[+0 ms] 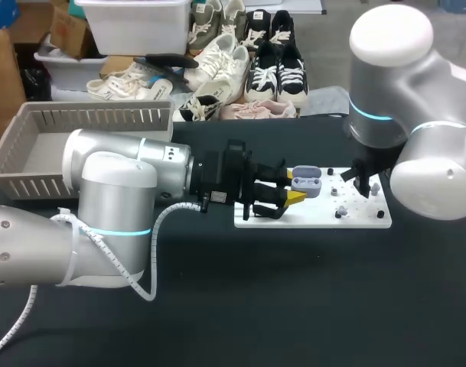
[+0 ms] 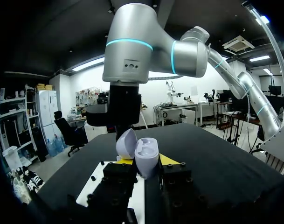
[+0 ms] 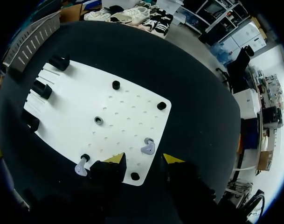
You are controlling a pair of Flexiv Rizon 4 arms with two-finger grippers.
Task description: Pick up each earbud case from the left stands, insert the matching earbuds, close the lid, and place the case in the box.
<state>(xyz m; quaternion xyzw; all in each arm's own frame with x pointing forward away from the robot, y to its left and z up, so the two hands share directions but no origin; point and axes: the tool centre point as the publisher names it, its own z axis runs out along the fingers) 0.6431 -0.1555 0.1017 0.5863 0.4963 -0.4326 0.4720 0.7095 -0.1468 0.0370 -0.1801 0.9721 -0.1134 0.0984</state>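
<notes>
- Our left gripper [image 2: 146, 161] is clamped on the open lilac earbud case [image 2: 145, 153], its lid tipped back, above the left half of the white board [image 1: 317, 215].
- Our right gripper [image 3: 143, 159] hangs over the board's right half, fingers spread and empty. One lilac earbud [image 3: 148, 147] lies just ahead of them near the board's edge, and a second earbud [image 3: 81, 166] lies off to one side, by a black peg.
- We judge the step to be fetching the first earbud. The next move is to lower, pinch it squarely, then seat it in the case.
- The box [image 1: 34, 145] sits at the table's left edge.
</notes>
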